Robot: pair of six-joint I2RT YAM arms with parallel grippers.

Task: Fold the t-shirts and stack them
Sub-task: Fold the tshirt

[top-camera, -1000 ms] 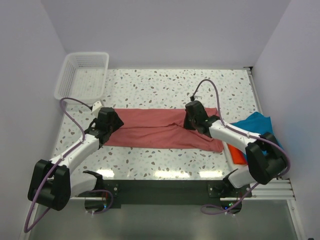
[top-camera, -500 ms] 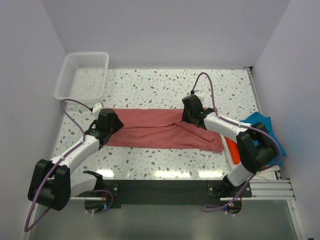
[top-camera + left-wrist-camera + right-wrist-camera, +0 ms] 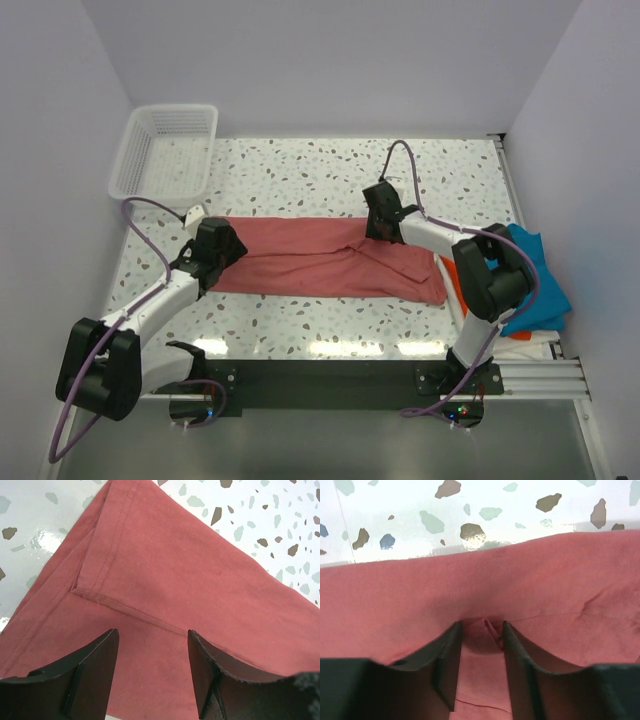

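Note:
The salmon-red t-shirt [image 3: 300, 260] lies folded into a long strip across the middle of the table. My left gripper [image 3: 228, 245] is open over its left end. In the left wrist view the jaws [image 3: 152, 632] stand wide apart just above the cloth [image 3: 175, 565] near a hem seam. My right gripper [image 3: 380, 215] is at the strip's far edge, right of centre. In the right wrist view it [image 3: 481, 625] presses into the cloth [image 3: 420, 595] with a small ridge pinched between the fingers. The teal-blue t-shirt [image 3: 535, 285] lies at the right edge. A sliver of the orange one [image 3: 453, 288] shows beside it.
A white mesh basket [image 3: 128, 150] stands at the far left corner. A metal rail [image 3: 508, 190] runs along the table's right side. White walls close in the left, back and right. Speckled tabletop [image 3: 300, 180] shows behind the red shirt.
My right gripper has moved toward the far edge of the strip and slightly left, its forearm swinging over the shirt's right end. The left arm has not moved.

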